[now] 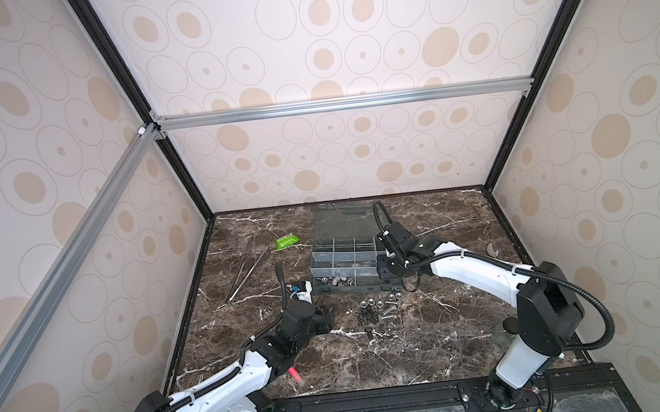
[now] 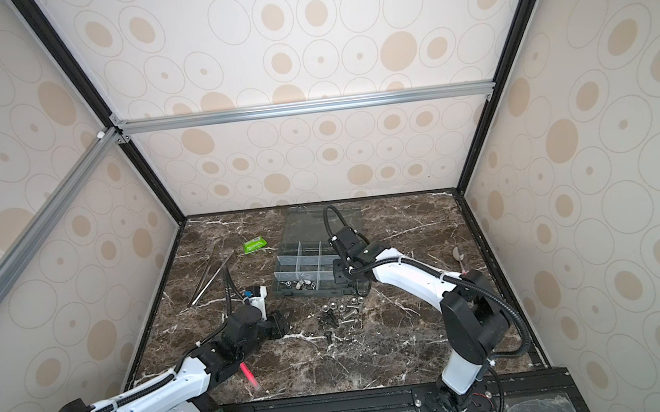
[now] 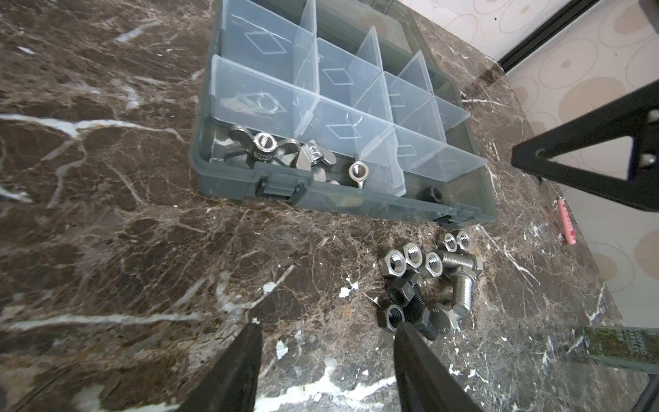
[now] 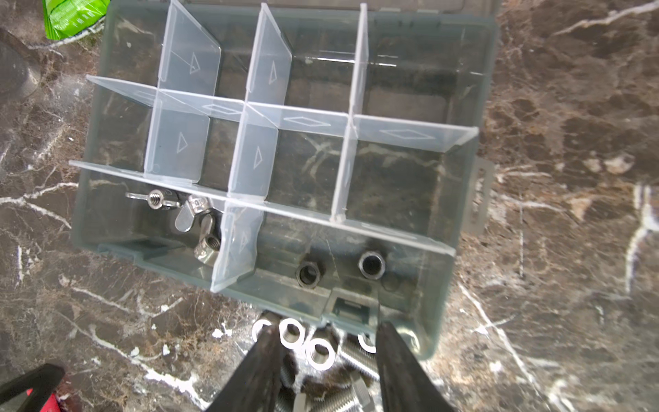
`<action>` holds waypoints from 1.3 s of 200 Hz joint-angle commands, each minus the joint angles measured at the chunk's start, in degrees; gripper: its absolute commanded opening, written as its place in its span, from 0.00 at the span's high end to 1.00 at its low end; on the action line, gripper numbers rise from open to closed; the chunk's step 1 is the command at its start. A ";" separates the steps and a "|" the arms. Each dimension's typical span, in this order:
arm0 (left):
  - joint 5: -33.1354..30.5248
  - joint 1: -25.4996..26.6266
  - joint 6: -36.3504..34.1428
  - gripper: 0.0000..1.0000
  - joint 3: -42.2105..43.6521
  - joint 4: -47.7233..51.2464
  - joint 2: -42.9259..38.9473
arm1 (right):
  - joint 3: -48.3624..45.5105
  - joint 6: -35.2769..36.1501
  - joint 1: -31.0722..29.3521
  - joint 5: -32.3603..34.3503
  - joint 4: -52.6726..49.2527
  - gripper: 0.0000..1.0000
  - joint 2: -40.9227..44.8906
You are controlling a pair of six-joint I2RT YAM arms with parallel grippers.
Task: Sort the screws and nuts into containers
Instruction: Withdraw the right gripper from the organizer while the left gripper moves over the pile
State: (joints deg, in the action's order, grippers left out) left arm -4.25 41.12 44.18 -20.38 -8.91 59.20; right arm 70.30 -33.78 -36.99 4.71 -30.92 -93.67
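Observation:
The grey organiser box (image 1: pixel 345 287) stands mid-table, its containers (image 4: pixel 306 122) walled by translucent dividers. Wing nuts (image 4: pixel 189 214) lie in the front left container and two black nuts (image 4: pixel 308 274) in the one beside it. Loose silver nuts (image 3: pixel 412 255), silver screws (image 3: pixel 463 292) and a black screw (image 3: pixel 422 315) are piled on the marble in front of the box. My left gripper (image 3: pixel 328 326) is open and hovers near the pile, touching no nut. My right gripper (image 4: pixel 328 321) hangs open over the pile at the box's front edge, holding nothing.
The clear lid (image 1: pixel 346 218) lies open behind the box. A green packet (image 1: pixel 287 241) and long tweezers (image 1: pixel 245 274) are at the back left. A pink pen (image 1: pixel 296 375) lies under my left arm. Enclosure walls ring the marble table (image 1: pixel 438 342).

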 commanded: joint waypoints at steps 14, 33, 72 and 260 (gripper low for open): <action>3.23 -0.43 -4.10 0.42 -5.27 4.06 3.03 | -2.86 -3.18 0.18 0.08 -2.29 0.53 3.19; 4.22 -0.35 -5.35 0.43 -5.63 4.38 4.35 | -5.23 -4.35 0.18 0.04 -1.23 0.53 4.37; 5.86 -0.02 -6.26 0.45 -5.65 1.08 7.70 | -7.76 -4.65 -0.03 -0.33 -0.38 0.53 6.34; 4.26 7.84 -11.42 0.50 -13.34 6.66 18.34 | -17.84 -8.53 -0.82 1.69 -1.09 0.53 17.26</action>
State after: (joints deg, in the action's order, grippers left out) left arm 1.63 47.29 35.44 -29.78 -4.03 75.81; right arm 54.08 -40.69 -37.26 5.06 -30.85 -78.13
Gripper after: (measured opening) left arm 0.501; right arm 0.471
